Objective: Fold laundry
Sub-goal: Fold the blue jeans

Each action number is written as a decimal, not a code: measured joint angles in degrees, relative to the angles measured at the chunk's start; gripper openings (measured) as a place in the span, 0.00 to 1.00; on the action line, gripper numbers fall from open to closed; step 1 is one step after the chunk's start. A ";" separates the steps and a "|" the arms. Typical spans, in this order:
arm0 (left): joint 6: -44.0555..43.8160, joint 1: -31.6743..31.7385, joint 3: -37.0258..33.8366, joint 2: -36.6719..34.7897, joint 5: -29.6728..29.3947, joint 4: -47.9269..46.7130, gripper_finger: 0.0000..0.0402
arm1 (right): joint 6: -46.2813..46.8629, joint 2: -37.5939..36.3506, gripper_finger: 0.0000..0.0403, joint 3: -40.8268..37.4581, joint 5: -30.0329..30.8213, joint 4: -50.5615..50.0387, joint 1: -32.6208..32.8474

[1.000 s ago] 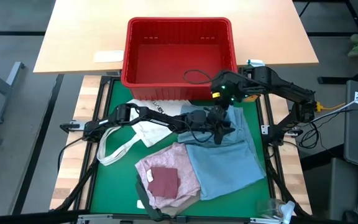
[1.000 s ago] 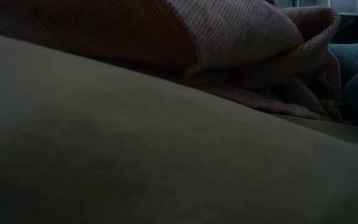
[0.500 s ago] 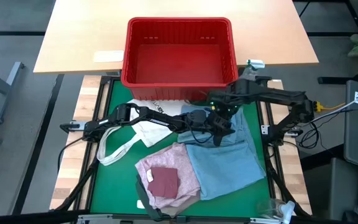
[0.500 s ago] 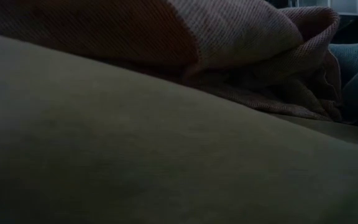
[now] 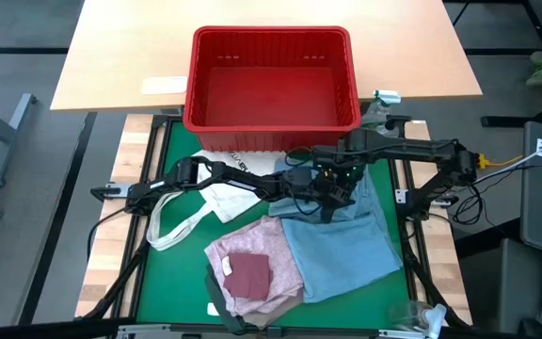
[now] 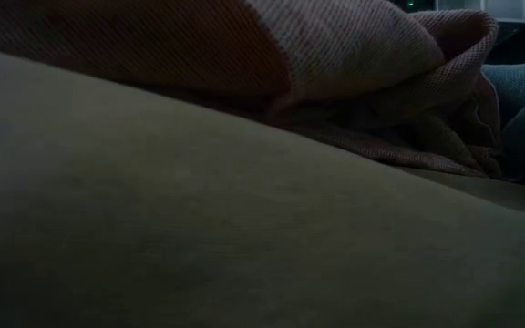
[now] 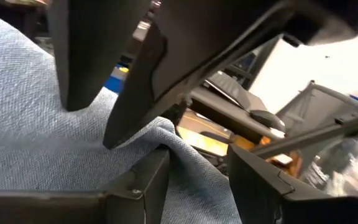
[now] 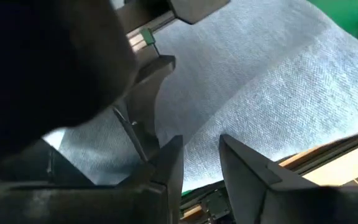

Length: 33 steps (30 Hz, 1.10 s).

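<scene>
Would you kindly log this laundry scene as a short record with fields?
surface: green mat
jeans: light blue denim jeans, on the mat's right side, the far part rumpled and raised
pink top: mottled pink top, beside the jeans
basket: red basket, beyond the mat
bag: white tote bag, under the left arm
left gripper: at the jeans' far edge
right gripper: close beside it, over the same edge

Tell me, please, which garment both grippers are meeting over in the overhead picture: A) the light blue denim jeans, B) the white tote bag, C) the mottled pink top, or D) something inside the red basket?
A: the left gripper and right gripper come together at the upper edge of the light blue denim jeans, and both wrist views show blue denim at the fingers.
</scene>
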 joint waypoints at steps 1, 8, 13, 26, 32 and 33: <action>0.09 -0.07 0.00 0.00 0.75 -0.02 0.38 | 0.00 0.00 0.26 0.00 -0.62 -0.02 0.00; 1.66 -0.20 0.24 -0.09 3.03 -3.05 0.34 | -0.07 -1.20 0.26 -0.07 -3.49 0.06 0.00; 2.76 -0.24 0.35 -0.28 2.97 -2.92 0.33 | 0.06 -4.67 0.26 -0.07 -3.46 0.11 -0.02; 3.48 -0.26 0.35 -0.31 2.53 -0.29 0.33 | 4.14 -16.32 0.26 -0.07 8.28 0.71 -0.04; 3.49 -0.26 0.35 -0.42 1.75 0.16 0.33 | 4.09 -21.41 0.26 -0.52 11.18 5.11 -0.02; 3.78 -0.26 0.35 -0.47 1.34 0.21 0.33 | 4.13 -22.40 0.26 -1.21 11.60 6.76 -0.02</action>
